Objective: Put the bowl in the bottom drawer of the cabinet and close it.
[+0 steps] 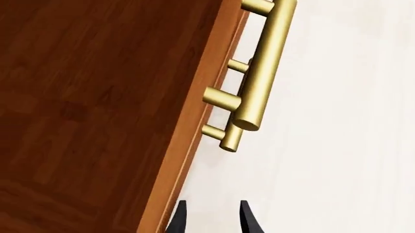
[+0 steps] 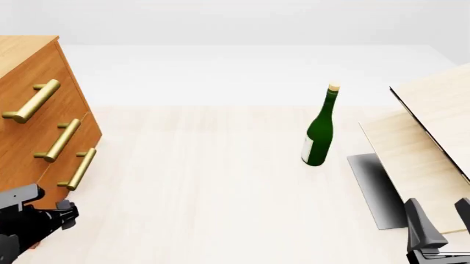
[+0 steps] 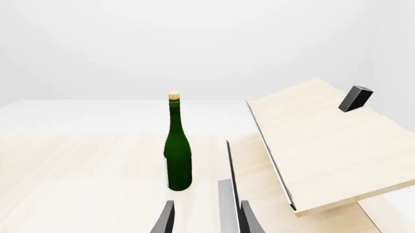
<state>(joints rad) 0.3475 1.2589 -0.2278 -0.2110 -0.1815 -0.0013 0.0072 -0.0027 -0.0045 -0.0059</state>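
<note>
The bowl is not in any view. The cabinet (image 2: 29, 82) stands at the table's left edge with all three drawers pushed in. The bottom drawer (image 2: 45, 190) has a brass bar handle (image 2: 78, 169). My left gripper (image 1: 213, 219) is open and empty, low beside the cabinet's front (image 1: 97, 107), close to the brass handles (image 1: 265, 63). In the front view the left arm (image 2: 29, 223) sits just below the bottom drawer. My right gripper (image 2: 441, 219) is open and empty at the near right. In the right wrist view it (image 3: 206, 219) faces the bottle and the boards.
A tall green bottle (image 2: 320, 129) (image 3: 178, 150) stands upright right of the table's middle. Tilted pale wooden boards (image 2: 433, 126) (image 3: 324, 145) and a grey plate (image 2: 375, 190) take up the right side, close to my right gripper.
</note>
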